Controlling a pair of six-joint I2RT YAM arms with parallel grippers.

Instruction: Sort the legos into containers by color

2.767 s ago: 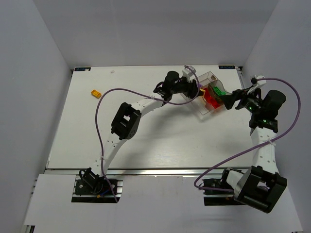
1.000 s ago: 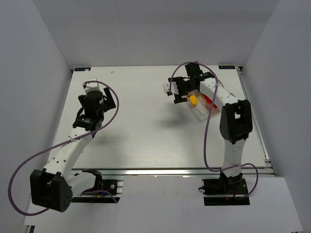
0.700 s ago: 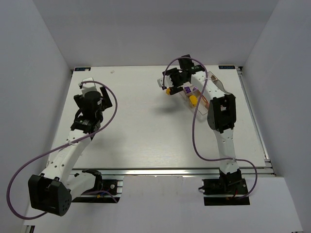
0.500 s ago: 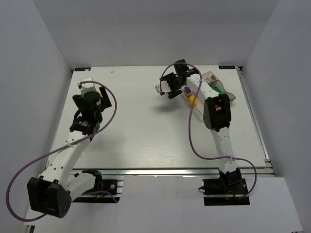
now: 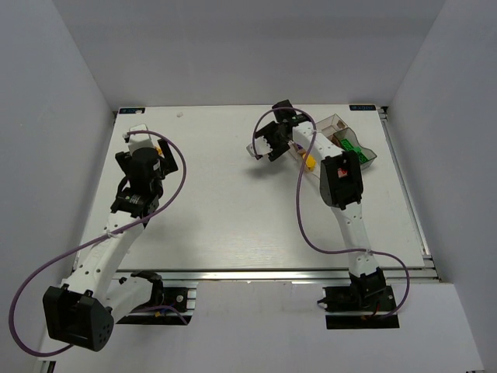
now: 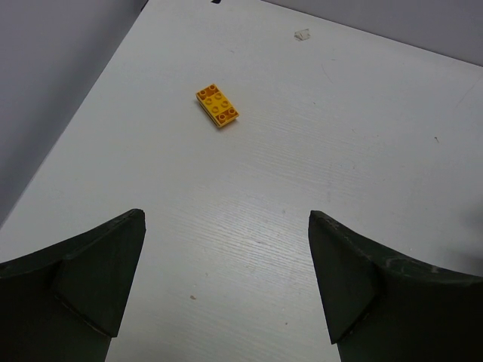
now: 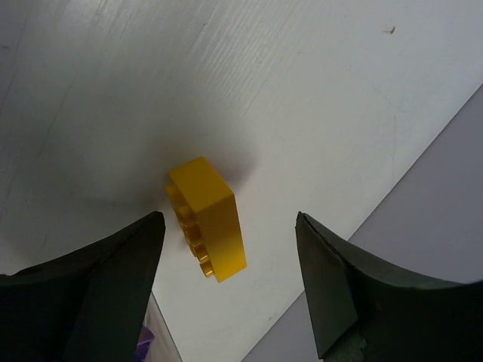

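An orange lego (image 6: 217,105) lies flat on the white table ahead of my left gripper (image 6: 226,219), which is open and empty above the far left of the table (image 5: 151,149). My right gripper (image 7: 229,217) is open at the back middle (image 5: 262,148). A yellow lego (image 7: 207,219) sits on its side between its fingers, touching neither. The clear box (image 5: 365,159) stands right of that gripper, with green legos (image 5: 351,145) and a yellow one (image 5: 308,162) in it. A purple bit (image 7: 143,348) shows at the right wrist view's lower edge.
A small white scrap (image 6: 302,34) lies near the table's far edge. Grey walls close in the table on the left, back and right. The purple cables loop over both arms.
The left arm has swung from the box to the table's left side and now holds nearly still. The right gripper has moved left, from over the box to the table beside it.
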